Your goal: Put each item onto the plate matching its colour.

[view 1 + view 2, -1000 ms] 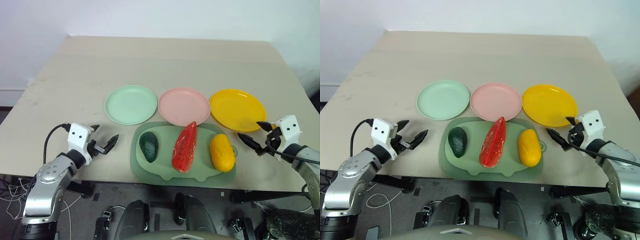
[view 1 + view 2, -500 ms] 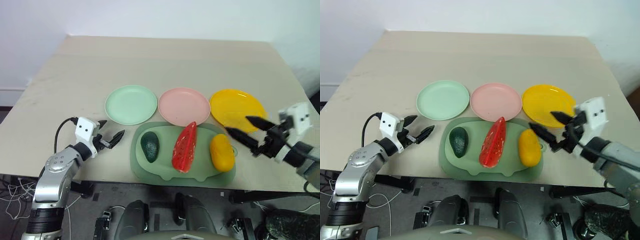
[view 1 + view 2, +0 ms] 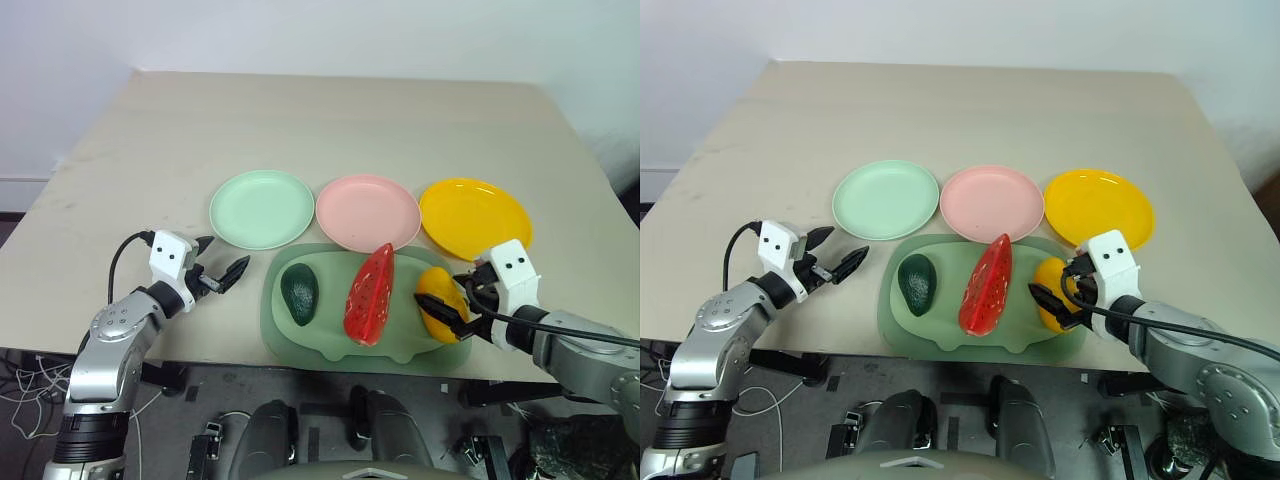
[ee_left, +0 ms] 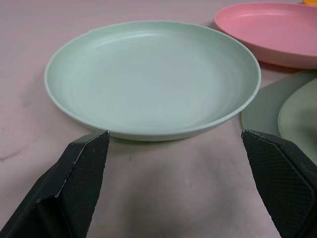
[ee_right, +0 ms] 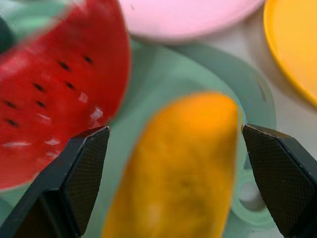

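Observation:
A dark green avocado point(image 3: 298, 293), a red watermelon wedge point(image 3: 369, 294) and a yellow-orange oval fruit point(image 3: 437, 300) lie side by side on a dull-green mat point(image 3: 330, 345). Behind the mat sit the mint green plate point(image 3: 262, 208), the pink plate point(image 3: 367, 212) and the yellow plate point(image 3: 475, 218), all bare. My right gripper point(image 3: 440, 292) is open and angled down over the yellow fruit point(image 5: 183, 163), which lies between its fingers. My left gripper point(image 3: 222, 258) is open and holds nothing, just left of the mat and near the green plate point(image 4: 148, 74).
The beige table point(image 3: 330, 130) stretches bare behind the plates. Its front edge runs just below the mat. The mat's small handle loop point(image 5: 250, 208) lies beside the yellow fruit.
My right gripper has swung left from beside the yellow plate to over the yellow fruit, tilting downward. My left gripper edged slightly toward the green plate.

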Tool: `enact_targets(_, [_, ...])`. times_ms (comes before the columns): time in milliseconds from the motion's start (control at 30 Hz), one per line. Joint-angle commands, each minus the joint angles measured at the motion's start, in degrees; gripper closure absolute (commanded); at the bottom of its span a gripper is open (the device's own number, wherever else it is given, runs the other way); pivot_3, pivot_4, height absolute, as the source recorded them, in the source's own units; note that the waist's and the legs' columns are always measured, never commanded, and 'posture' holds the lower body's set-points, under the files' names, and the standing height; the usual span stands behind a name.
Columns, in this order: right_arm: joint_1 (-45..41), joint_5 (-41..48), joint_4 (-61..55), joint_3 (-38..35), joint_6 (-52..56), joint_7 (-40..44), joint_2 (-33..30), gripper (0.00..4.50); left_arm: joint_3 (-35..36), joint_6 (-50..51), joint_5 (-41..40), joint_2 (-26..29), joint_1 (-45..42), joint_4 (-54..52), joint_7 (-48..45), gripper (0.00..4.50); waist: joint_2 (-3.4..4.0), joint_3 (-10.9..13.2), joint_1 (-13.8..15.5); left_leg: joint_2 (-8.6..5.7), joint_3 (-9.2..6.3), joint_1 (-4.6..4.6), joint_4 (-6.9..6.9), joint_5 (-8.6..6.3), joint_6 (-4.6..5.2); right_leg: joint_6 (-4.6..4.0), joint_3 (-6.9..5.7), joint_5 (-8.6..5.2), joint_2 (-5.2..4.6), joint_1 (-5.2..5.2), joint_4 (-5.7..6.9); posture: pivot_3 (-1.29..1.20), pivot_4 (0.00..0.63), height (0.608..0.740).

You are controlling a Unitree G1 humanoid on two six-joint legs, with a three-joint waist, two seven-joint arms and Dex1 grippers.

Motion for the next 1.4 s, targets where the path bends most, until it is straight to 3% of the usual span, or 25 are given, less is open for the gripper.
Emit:
enact_targets(33, [-0.78, -5.03, 0.41, 3.63, -0.39, -0.36, -1.0, 0.0, 1.25, -0.22, -0.63, 0.22, 0.41, -2.89, 0.49, 0.04, 0.0, 0.0, -0.04, 0.0, 0.0, 0.0, 0.0, 0.0, 0.0, 0.0, 0.0, 0.0, 0.0, 0.0, 0.0, 0.0, 0.15, 0.74])
enact_targets(233, [-1.73, -10.66, 2.39, 6.96, -0.89, 1.43, -0.94, 0.0, 1.59, 0.08, -0.91, 0.32, 0.94, -4.01, 1.23, 0.04, -0.01, 0.0, -0.04, 0.0, 0.0, 0.0, 0.0, 0.0, 0.0, 0.0, 0.0, 0.0, 0.0, -0.01, 0.0, 0.0, 0.15, 0.74])
enact_targets(433, [-4.81, -11.97, 2.38, 4.99, -1.88, 5.63, -2.05, 1.41, 2.37, 0.15, -1.22, 0.85, 1.39, -4.37, 1.51, 0.0, 0.0, 0.0, -0.05, 0.01, 0.0, -0.02, 0.0, 0.0, 0.0, 0.0, -0.01, 0.0, 0.0, -0.03, 0.0, 0.0, 0.15, 0.74])
enact_targets(600, [-14.79, -16.48, 10.59, 3.35, -4.96, 8.67, -4.44, 1.41, 2.45, 0.59, -1.18, 0.73, 0.99, -4.83, 1.96, 0.0, 0.0, 0.0, -0.1, 0.0, 0.02, -0.03, 0.0, 0.0, 0.0, 0.0, 0.0, 0.0, 0.01, -0.06, 0.0, 0.0, 0.15, 0.74])
enact_targets(733, [-23.81, -28.62, 27.18, 11.39, -13.6, 11.45, -6.05, 1.41, 2.11, 1.64, -1.57, 0.38, 0.63, -6.42, 2.46, 0.0, -0.01, 0.0, -0.03, -0.04, 0.04, -0.04, 0.0, 0.0, 0.0, 0.0, 0.0, 0.0, 0.01, -0.07, -0.01, 0.0, 0.15, 0.74])
enact_targets(967, [-35.38, -44.3, 55.8, 20.99, -29.9, 18.36, -2.21, 1.41, 1.75, 3.53, -1.73, 0.36, 1.09, -10.22, 3.76, 0.0, 0.0, 0.01, -0.24, -0.13, 0.1, -0.06, -0.02, 0.01, 0.01, 0.01, 0.02, 0.02, 0.0, -0.1, -0.01, 0.0, 0.15, 0.74])
enact_targets(1000, [-36.0, -45.63, 57.54, 21.59, -31.33, 19.41, -2.07, 0.65, 1.82, 3.66, -1.81, 0.33, 1.26, -10.49, 3.84, 0.0, 0.02, 0.02, -0.18, -0.13, 0.1, -0.06, -0.02, 0.01, 0.01, 0.01, 0.02, 0.02, 0.0, -0.1, -0.01, 0.0, 0.15, 0.74])
enact_targets(1067, [-36.96, -47.99, 59.36, 21.94, -33.68, 20.4, -1.88, 0.03, 2.36, 4.17, -2.3, -0.13, 2.32, -12.09, 4.65, 0.0, 0.02, 0.02, -0.18, -0.11, 0.08, -0.08, -0.03, 0.01, 0.01, 0.01, 0.0, 0.02, 0.0, -0.12, 0.0, 0.0, 0.15, 0.74])
enact_targets(1233, [-34.72, -49.73, 51.63, 18.24, -36.34, 22.52, -3.11, 0.03, 2.88, 4.34, -2.39, -0.27, 4.55, -13.74, 5.27, 0.0, 0.03, 0.02, -0.18, -0.02, 0.08, -0.08, -0.02, 0.01, 0.01, 0.02, 0.01, 0.02, 0.0, -0.13, 0.0, 0.0, 0.15, 0.74])
enact_targets(1400, [-30.81, -41.35, 37.41, 8.38, -26.83, 27.06, -3.91, 0.03, 3.41, 4.54, -2.6, 0.03, 4.81, -13.58, 5.08, 0.0, 0.03, 0.02, 0.02, 0.0, 0.03, -0.11, -0.02, 0.01, 0.01, 0.02, -0.03, 0.02, -0.02, -0.13, 0.0, 0.0, 0.15, 0.74])
